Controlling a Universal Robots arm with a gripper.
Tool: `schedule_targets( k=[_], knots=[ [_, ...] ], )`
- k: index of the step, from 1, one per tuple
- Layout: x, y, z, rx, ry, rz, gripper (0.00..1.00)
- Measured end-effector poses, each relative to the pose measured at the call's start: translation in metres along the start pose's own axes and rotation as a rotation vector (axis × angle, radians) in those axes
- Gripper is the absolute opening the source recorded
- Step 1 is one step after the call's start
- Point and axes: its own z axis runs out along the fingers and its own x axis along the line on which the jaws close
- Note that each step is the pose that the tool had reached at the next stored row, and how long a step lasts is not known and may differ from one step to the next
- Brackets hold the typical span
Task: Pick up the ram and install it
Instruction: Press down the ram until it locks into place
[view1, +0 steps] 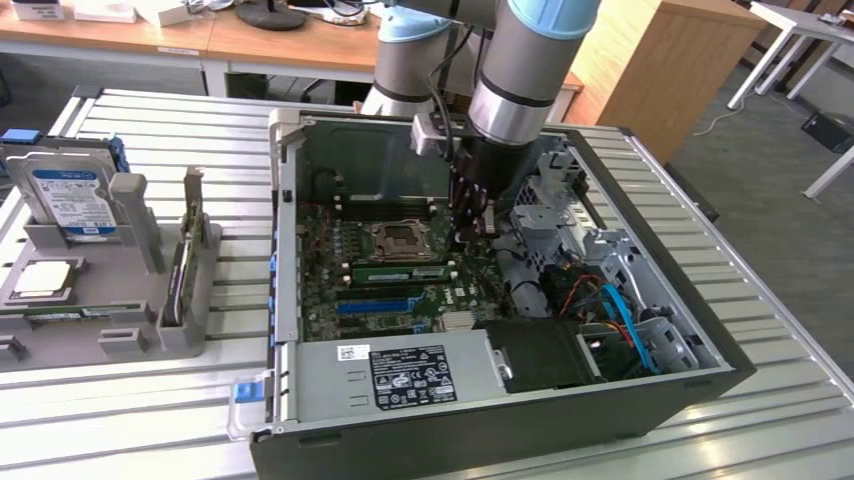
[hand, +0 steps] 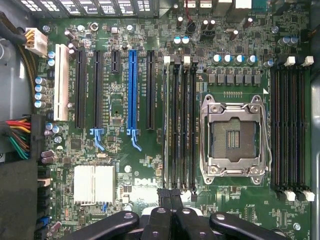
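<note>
One "DELL" mark on motherboard (hand: 140, 155), near claw (hand: 171, 197).

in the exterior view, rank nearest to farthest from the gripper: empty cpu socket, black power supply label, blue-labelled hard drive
1. Empty square metal CPU socket, just to the exterior view's left of the gripper, inside the case.
2. Black power supply label, at the case's near edge.
3. Blue-labelled hard drive, outside the case, far at the exterior view's left.

Exterior view high, angled down on open case (view1: 507, 400) — wrist view close above shared motherboard (hand: 125, 165)
</note>
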Motion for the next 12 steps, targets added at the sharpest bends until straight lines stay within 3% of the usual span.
schedule_targets(
  k=[12],
  knots=[
    [-0.0001, -0.0003, 0.0075, 0.0, 0.0, 0.0, 0.1]
  ],
)
